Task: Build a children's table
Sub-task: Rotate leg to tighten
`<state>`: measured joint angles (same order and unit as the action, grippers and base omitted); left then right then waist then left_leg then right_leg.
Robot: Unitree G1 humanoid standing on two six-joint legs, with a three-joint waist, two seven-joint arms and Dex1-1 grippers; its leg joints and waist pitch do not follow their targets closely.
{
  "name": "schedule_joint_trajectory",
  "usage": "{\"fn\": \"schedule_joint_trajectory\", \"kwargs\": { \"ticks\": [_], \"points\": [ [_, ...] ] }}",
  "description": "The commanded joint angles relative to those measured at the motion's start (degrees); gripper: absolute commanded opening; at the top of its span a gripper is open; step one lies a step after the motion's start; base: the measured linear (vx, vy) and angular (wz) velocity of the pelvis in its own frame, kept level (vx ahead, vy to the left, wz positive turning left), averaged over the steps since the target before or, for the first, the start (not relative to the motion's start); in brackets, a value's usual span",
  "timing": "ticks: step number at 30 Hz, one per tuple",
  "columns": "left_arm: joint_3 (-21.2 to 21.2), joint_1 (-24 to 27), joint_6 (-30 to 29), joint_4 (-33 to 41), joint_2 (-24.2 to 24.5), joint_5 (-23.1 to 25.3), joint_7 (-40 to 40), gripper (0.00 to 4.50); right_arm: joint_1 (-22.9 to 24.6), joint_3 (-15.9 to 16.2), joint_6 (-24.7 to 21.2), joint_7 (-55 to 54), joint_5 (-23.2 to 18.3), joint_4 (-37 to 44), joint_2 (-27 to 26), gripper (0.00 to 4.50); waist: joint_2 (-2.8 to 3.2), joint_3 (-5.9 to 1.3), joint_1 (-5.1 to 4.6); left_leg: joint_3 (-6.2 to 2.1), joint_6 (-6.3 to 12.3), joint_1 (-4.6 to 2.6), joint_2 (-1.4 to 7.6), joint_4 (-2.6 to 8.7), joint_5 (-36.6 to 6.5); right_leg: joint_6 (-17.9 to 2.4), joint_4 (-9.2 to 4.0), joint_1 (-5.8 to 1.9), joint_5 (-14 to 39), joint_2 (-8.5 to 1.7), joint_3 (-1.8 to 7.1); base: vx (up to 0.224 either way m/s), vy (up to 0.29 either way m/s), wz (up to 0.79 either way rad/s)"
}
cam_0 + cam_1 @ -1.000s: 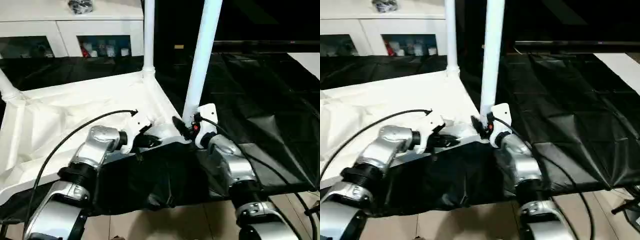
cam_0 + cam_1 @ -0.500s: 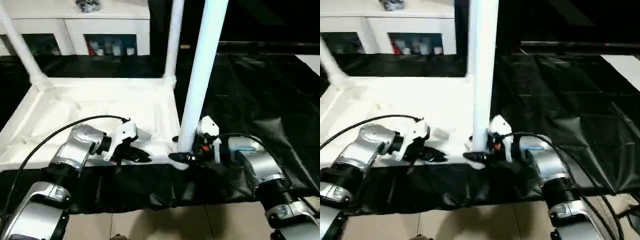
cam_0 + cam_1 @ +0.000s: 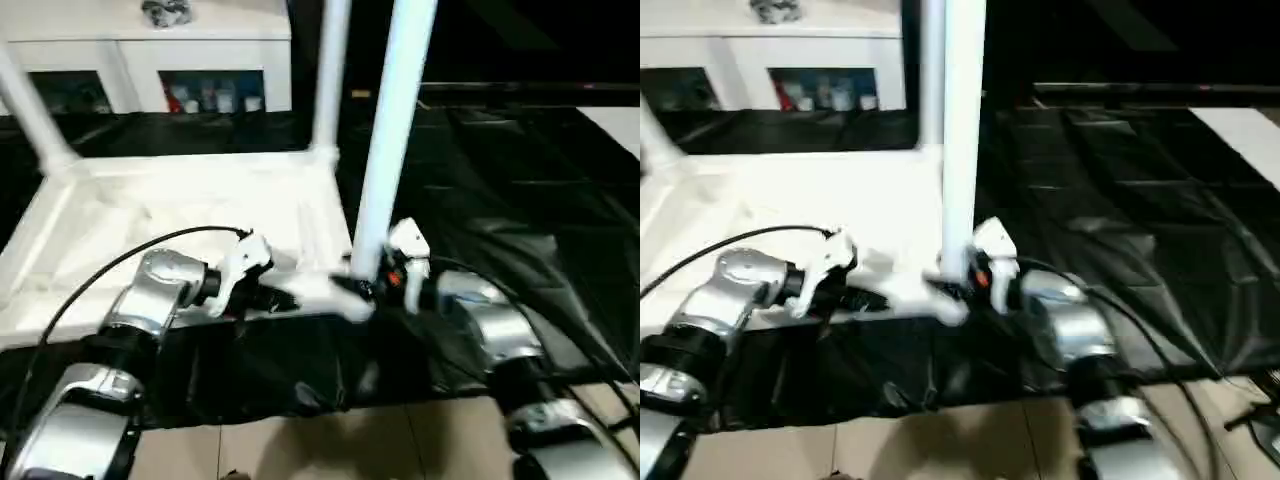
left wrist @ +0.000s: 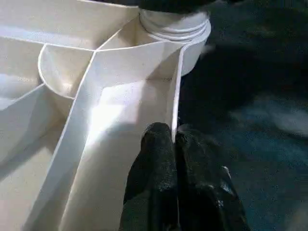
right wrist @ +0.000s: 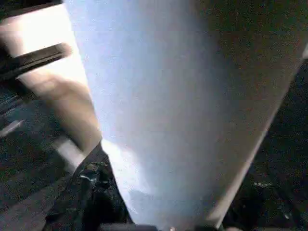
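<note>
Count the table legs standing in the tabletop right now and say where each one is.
3. One leg rises at the near right corner by the right tool; one leg at the far right corner; one leg at the far left corner. The near left corner is out of frame.

A white cabinet (image 3: 150, 60) behind, perhaps holding small items.
</note>
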<state>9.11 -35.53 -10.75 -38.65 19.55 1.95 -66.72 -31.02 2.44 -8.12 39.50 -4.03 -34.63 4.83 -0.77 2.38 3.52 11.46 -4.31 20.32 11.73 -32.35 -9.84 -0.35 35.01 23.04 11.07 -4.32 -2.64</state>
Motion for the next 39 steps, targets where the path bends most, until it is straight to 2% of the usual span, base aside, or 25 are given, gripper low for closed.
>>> {"fn": "schedule_joint_trajectory", "kwargs": {
  "ticks": [1, 3, 4, 5, 7, 8, 10, 11, 15, 16, 18, 21, 23, 25, 26, 28, 30, 31, 32, 34, 35, 36, 37, 38, 39],
  "points": [
    [-3.1, 0.5, -2.8, 3.4, -2.3, -1.8, 7.0, 0.0, 1.3, 0.2, -1.8, -6.6, 0.1, -2.4, -3.6, 2.01, 0.34, -2.89, 0.04, -1.18, -2.01, -0.75, 1.7, 3.96, -16.5, -10.9, -4.9, -1.93, 16.6, -3.69, 2.46, 0.0, 0.0, 0.0],
    [-3.6, 1.2, -3.6, 4.9, -3.3, -2.0, 8.7, 0.0, 2.0, -0.3, -1.2, -8.7, 0.0, -2.1, -5.0, 1.99, 0.36, -3.02, -0.23, -1.15, -1.13, -0.37, 1.5, 3.86, -15.1, -11.1, -4.73, -2.24, 14.0, -3.54, 2.39, 0.0, 0.0, 0.0],
    [-3.6, 1.9, -4.2, 6.0, -3.9, -2.1, 9.6, 0.0, 2.3, -0.6, -1.0, -10.2, 0.0, -2.1, -6.1, 1.99, 0.42, -3.17, -0.18, -0.98, -0.55, -0.49, 1.47, 3.65, -14.0, -11.4, -4.53, -2.23, 11.4, -3.41, 2.44, 0.0, 0.0, 0.0],
    [-3.2, 2.6, -4.0, 7.1, -4.6, -2.1, 10.5, 0.0, 2.6, -0.4, -0.7, -11.7, 0.2, -2.2, -7.6, 1.99, 0.43, -3.18, -0.24, -0.91, -0.06, -0.28, 1.43, 3.58, -12.5, -12.0, -4.27, -2.34, 8.5, -3.32, 2.46, 0.0, 0.0, 0.0],
    [-2.9, 2.9, -4.0, 7.5, -4.9, -2.1, 10.8, 0.0, 2.7, 0.0, -0.2, -12.1, 0.6, -2.3, -8.3, 1.99, 0.39, -3.14, -0.24, -0.85, 0.46, -0.25, 1.29, 3.58, -12.1, -12.1, -4.27, -2.49, 7.4, -3.25, 2.4, 0.0, 0.0, 0.0],
    [-2.3, 3.0, -2.5, 7.0, -4.7, -1.8, 10.6, 0.0, 2.4, 1.0, 0.7, -13.4, 1.9, -2.7, -8.6, 1.99, 0.44, -3.02, -0.3, -0.84, 0.59, -0.29, 1.24, 3.64, -12.6, -11.9, -4.42, -2.45, 8.3, -3.19, 2.37, 0.0, 0.0, 0.0],
    [-2.0, 3.1, -2.0, 7.1, -4.4, -1.6, 10.6, 0.0, 2.2, 1.2, 1.3, -12.9, 1.8, -2.9, -8.8, 1.99, 0.51, -2.9, -0.38, -0.9, 0.26, -0.38, 1.28, 3.78, -14.1, -11.4, -4.71, -2.37, 11.1, -3.29, 2.4, 0.0, 0.0, 0.0],
    [-1.8, 3.1, -1.6, 7.0, -4.1, -1.4, 10.5, 0.0, 2.1, 1.5, 1.9, -12.8, 2.0, -2.9, -8.7, 2.55, 0.48, -2.85, -0.45, -0.94, 0.04, -0.45, 1.33, 3.82, -15.1, -10.9, -4.87, -2.31, 12.9, -3.33, 2.43, 0.0, 0.0, 0.0],
    [-1.9, 2.8, 0.6, 6.3, -3.0, -1.3, 10.5, 0.0, 2.0, 1.2, 3.4, -11.9, 1.6, -1.6, -7.8, 2.88, 0.43, -2.88, -0.6, -0.98, 0.06, -0.43, 1.36, 3.85, -15.2, -10.5, -4.84, -2.28, 13.1, -3.28, 2.5, 0.0, 0.0, 0.0],
    [-1.9, 2.9, 1.0, 6.3, -2.9, -1.3, 10.6, 0.0, 2.1, 1.1, 3.5, -11.3, 1.4, -0.8, -7.3, 2.88, 0.35, -2.9, -0.61, -0.96, 0.18, -0.4, 1.37, 3.82, -14.7, -10.6, -4.77, -2.32, 12.5, -3.29, 2.51, 0.0, 0.0, 0.0],
    [-2.1, 3.2, 1.5, 6.4, -2.8, -1.5, 10.5, 0.0, 2.6, 1.0, 3.7, -10.9, 1.6, 1.0, -6.2, 3.18, 0.45, -2.85, -0.55, -0.91, 0.52, -0.35, 1.35, 3.77, -14.2, -10.7, -4.76, -2.37, 11.6, -3.25, 2.51, 0.0, 0.0, 0.0],
    [-2.9, 4.0, 2.1, 6.9, -2.8, -2.1, 11.0, 0.0, 4.0, 0.9, 3.6, -9.5, 1.6, 5.0, -4.0, 3.18, 0.57, -2.96, -0.35, -0.89, 0.93, -0.24, 1.31, 3.58, -13.4, -10.7, -4.55, -2.58, 10.5, -3.27, 2.51, 0.0, 0.0, 0.0],
    [-4.5, 4.6, 1.2, 8.4, -3.0, -3.8, 10.8, 0.55, 5.8, 0.5, 2.5, -7.2, 0.6, 9.3, -1.7, 3.21, 0.54, -2.94, -0.1, -0.85, 1.55, -0.07, 1.25, 3.46, -11.7, -10.9, -4.34, -2.85, 8.1, -3.19, 2.5, 0.0, 0.0, 0.0],
    [-5.1, 5.0, 0.2, 9.6, -2.7, -4.7, 10.5, 0.67, 6.9, 0.5, 2.1, -6.0, 0.1, 11.2, -0.6, 3.21, 0.54, -3.17, 0.02, -0.8, 1.96, 0.02, 1.26, 3.25, -10.5, -11.7, -4.03, -3.0, 6.0, -3.32, 2.48, 0.0, 0.0, 0.0],
    [-5.6, 5.8, -1.0, 11.7, -2.0, -5.2, 10.4, 0.67, 8.7, 0.4, 1.6, -3.6, -0.7, 14.1, 1.5, 3.21, 0.52, -3.31, 0.17, -0.83, 2.66, 0.12, 1.38, 3.11, -9.3, -12.8, -3.69, -3.06, 3.2, -3.26, 2.35, 0.0, 0.0, 0.0],
    [-6.4, 6.5, -1.8, 13.6, -1.2, -6.0, 10.0, 0.91, 10.2, 0.3, 1.2, -1.5, -1.4, 16.4, 3.2, 3.21, 0.09, -3.33, 0.23, -0.75, 3.66, 0.22, 1.37, 2.87, -7.8, -13.4, -3.38, -3.01, 0.1, -3.01, 2.28, 0.0, 0.0, 0.0],
    [-8.0, 8.0, -3.5, 16.8, 0.5, -7.2, 9.6, 1.01, 12.2, -0.1, 0.5, 1.8, -2.9, 20.0, 6.1, 3.21, 0.01, -3.33, 0.46, -0.71, 4.77, 0.35, 1.37, 2.68, -6.4, -13.8, -3.07, -3.08, -2.2, -3.05, 2.25, 0.0, 0.0, 0.0],
    [-8.1, 8.1, -3.6, 17.0, 0.6, -7.2, 9.6, 1.04, 12.4, -0.1, 0.5, 2.0, -3.0, 20.2, 6.2, 3.21, 0.03, -3.22, 0.5, -0.75, 4.96, 0.38, 1.41, 2.73, -6.6, -13.9, -3.1, -3.06, -1.8, -3.07, 2.2, 0.0, 0.0, 0.0],
    [-8.8, 10.1, -4.7, 20.5, 2.4, -8.2, 8.4, 1.12, 14.0, 0.0, -0.9, 4.9, -4.5, 23.2, 8.5, 3.21, -0.03, -3.03, 0.45, -0.65, 5.0, 0.32, 1.31, 2.74, -7.9, -13.5, -3.43, -2.87, 1.2, -3.04, 2.22, 0.0, 0.0, 0.0],
    [-9.1, 10.8, -5.2, 21.6, 2.9, -8.5, 8.1, 1.36, 14.5, 0.1, -1.5, 6.0, -5.1, 24.1, 9.2, 3.21, 0.09, -2.87, 0.53, -0.7, 4.45, 0.23, 1.5, 2.87, -9.3, -12.8, -3.69, -2.75, 4.7, -3.07, 2.23, 0.0, 0.0, 0.0],
    [-10.0, 13.7, -8.3, 26.8, 5.3, -10.4, 5.8, 1.42, 15.9, 0.9, -1.9, 9.0, -5.6, 27.0, 11.8, 3.21, 0.09, -2.83, 0.56, -0.71, 3.99, 0.11, 1.53, 2.91, -10.0, -12.4, -3.85, -2.65, 6.3, -3.07, 2.24, 0.0, 0.0, 0.0],
    [-10.0, 13.7, -8.3, 26.8, 5.3, -10.4, 5.8, 1.47, 15.9, 0.9, -1.9, 9.0, -5.6, 27.0, 11.8, 3.21, 0.03, -2.84, 0.69, -0.79, 3.61, 0.06, 1.72, 2.99, -10.2, -12.4, -3.67, -2.76, 6.6, -3.23, 2.26, 0.0, 0.0, 0.0],
    [-10.7, 15.8, -10.1, 29.9, 6.7, -11.2, 5.2, 1.47, 16.7, 1.0, -3.3, 10.5, -6.5, 28.7, 12.9, 3.21, 0.04, -2.63, 0.66, -0.72, 3.48, 0.11, 1.66, 3.1, -10.8, -12.1, -3.92, -2.49, 7.9, -3.01, 2.26, 0.0, 0.0, 0.0],
    [-11.4, 19.0, -12.2, 34.3, 8.7, -12.6, 4.3, 1.56, 17.8, 1.4, -5.2, 12.6, -7.9, 31.4, 14.5, 3.21, -0.04, -2.65, 0.57, -0.85, 3.13, 0.06, 1.74, 3.18, -11.4, -12.1, -3.73, -2.71, 8.3, -3.04, 2.24, 0.0, 0.0, 0.0],
    [-11.4, 19.0, -12.2, 34.3, 8.7, -12.6, 4.3, 1.69, 17.8, 1.4, -5.2, 12.6, -7.9, 31.4, 14.5, 3.21, 0.06, -2.38, 0.6, -0.77, 3.18, 0.03, 1.81, 3.31, -12.2, -11.4, -4.12, -2.32, 10.1, -2.92, 2.3, 0.0, 0.0, 0.0]
  ]
}}
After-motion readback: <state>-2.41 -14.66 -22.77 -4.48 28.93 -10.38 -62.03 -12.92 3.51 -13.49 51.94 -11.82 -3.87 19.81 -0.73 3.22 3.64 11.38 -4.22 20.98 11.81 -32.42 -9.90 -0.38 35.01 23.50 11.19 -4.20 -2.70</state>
